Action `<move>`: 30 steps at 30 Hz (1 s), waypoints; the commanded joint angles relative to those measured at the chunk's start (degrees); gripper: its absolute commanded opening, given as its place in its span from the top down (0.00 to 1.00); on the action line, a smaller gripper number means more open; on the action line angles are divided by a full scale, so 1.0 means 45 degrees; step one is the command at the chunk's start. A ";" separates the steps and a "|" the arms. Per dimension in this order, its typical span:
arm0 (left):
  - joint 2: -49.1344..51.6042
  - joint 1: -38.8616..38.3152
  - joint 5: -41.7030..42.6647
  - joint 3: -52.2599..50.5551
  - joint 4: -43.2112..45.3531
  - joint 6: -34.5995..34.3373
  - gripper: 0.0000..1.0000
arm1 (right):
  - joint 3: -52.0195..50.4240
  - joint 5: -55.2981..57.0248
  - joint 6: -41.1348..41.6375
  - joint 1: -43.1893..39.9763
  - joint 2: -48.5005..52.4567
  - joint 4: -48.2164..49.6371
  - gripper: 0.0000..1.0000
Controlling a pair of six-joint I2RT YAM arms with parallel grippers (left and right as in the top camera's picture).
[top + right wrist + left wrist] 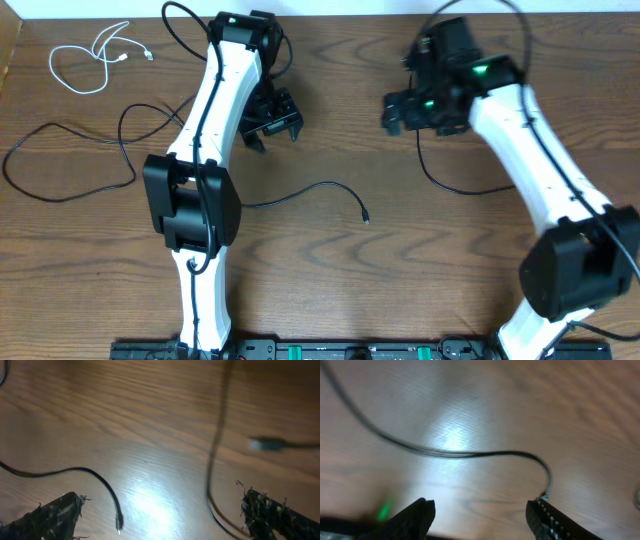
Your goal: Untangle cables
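Wood table (400, 280) holds scattered cables (330, 183) (white one (103, 52) coiled).

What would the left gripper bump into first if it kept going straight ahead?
Probably the black cable crossing the table just ahead of the left gripper; depth is unclear.

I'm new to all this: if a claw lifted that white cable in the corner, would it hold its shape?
Probably not: the white cable lies in loose, uneven loops, so it would likely droop. It looks thin, so probably very light. Its loops cross, so they might snag.
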 commanded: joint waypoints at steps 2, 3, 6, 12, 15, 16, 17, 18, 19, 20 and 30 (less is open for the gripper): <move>-0.1141 0.0024 -0.1428 -0.0058 -0.0806 -0.1098 0.35 | 0.0291 -0.0131 0.0340 -0.0748 -0.0408 -0.0622 0.01; -0.1379 -0.0039 -0.1549 -0.0092 -0.0908 -0.1093 0.35 | 0.0277 -0.0117 0.0325 -0.0855 -0.0408 -0.0714 0.01; -0.2142 -0.0340 -0.2351 -0.0442 -0.1224 -0.1535 0.35 | 0.0277 -0.0083 0.0321 -0.1010 -0.0408 -0.0767 0.01; -0.4371 -0.1020 -0.3167 -0.2628 -0.1039 -0.2584 0.34 | 0.0277 -0.0078 0.0306 -0.1005 -0.0408 -0.0879 0.01; -0.5736 -0.1049 -0.3526 -0.4357 -0.0063 -0.3677 0.34 | 0.0277 -0.0083 0.0209 -0.1005 -0.0408 -0.0884 0.01; -0.6125 -0.1044 -0.3667 -0.4983 0.0476 -0.4158 0.34 | 0.0277 -0.0083 0.0029 -0.0996 -0.0408 -0.0884 0.01; -0.6489 -0.1039 -0.3677 -0.5625 0.1151 -0.4488 0.34 | 0.0277 -0.0083 -0.0165 -0.0991 -0.0408 -0.0879 0.01; -0.6824 -0.1039 -0.3653 -0.6382 0.2011 -0.4750 0.30 | 0.0277 -0.0083 -0.0364 -0.0991 -0.0408 -0.0869 0.01; -0.6994 -0.1049 -0.3638 -0.6907 0.2550 -0.4988 0.21 | 0.0277 -0.0083 -0.0442 -0.0996 -0.0408 -0.0850 0.01; -0.7125 -0.1069 -0.3468 -0.7597 0.3152 -0.5362 0.12 | 0.0277 -0.0083 -0.0447 -0.0996 -0.0408 -0.0821 0.01; -0.6557 -0.1078 -0.1423 -1.1710 0.8102 -0.6523 0.22 | 0.0277 -0.0087 -0.0447 -0.0937 -0.0408 -0.0884 0.01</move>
